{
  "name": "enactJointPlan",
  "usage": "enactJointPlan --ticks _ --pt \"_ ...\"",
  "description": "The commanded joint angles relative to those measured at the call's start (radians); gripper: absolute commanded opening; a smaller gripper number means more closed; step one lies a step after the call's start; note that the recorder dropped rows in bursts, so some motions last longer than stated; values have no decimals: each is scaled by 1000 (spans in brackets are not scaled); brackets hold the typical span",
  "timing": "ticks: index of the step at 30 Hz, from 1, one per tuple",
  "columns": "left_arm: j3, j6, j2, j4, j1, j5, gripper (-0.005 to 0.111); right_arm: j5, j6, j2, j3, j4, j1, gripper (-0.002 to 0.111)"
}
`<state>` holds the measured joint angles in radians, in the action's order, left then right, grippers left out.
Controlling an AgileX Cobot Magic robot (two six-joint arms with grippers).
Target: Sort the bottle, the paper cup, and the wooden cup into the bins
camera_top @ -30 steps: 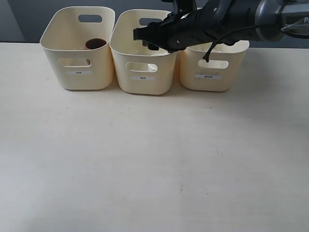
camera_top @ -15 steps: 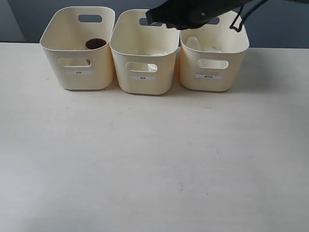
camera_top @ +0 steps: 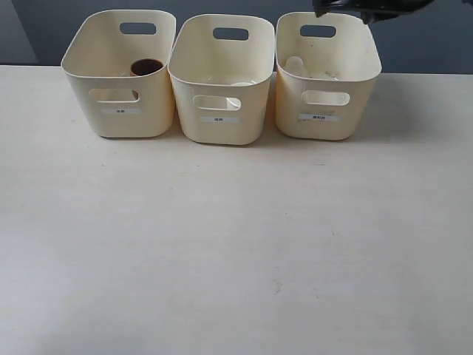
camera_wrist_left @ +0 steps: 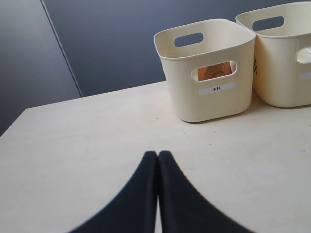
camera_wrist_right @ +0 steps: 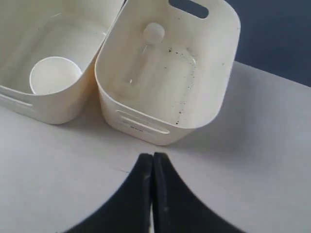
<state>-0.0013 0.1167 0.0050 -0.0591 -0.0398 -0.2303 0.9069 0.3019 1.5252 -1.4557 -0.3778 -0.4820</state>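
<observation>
The left tool [camera_wrist_left: 157, 158] is closed, its two dark fingers [camera_wrist_left: 136, 199] pressed together from tips down. The right tool [camera_wrist_right: 152, 159] is closed too, its fingers [camera_wrist_right: 172, 204] meeting along their inner edges. In the exterior view, a dark part of the right arm [camera_top: 366, 7] shows at the top edge.

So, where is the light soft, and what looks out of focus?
Exterior view: even light, soft shadow right of the cream plastic tubs. Left wrist view: black left claw blurred, tub sharp. Right wrist view: right claw blurred; clear plastic bottle nearly invisible except its white cap.
</observation>
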Motion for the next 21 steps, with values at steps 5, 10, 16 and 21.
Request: enactJointPlan --ticks 5,10,16,21 --pt "1 -2 -5 -7 -3 6 0 158 15 -171 5 -10 5 -1" --pt "1 -2 -5 -7 -3 6 0 242 15 -276 5 -10 5 -1" --pt "1 -2 -5 -7 -3 6 0 304 15 -415 5 -3 5 -1" --pt "1 -2 -5 -7 -3 6 0 314 12 -526 5 -3 5 -1"
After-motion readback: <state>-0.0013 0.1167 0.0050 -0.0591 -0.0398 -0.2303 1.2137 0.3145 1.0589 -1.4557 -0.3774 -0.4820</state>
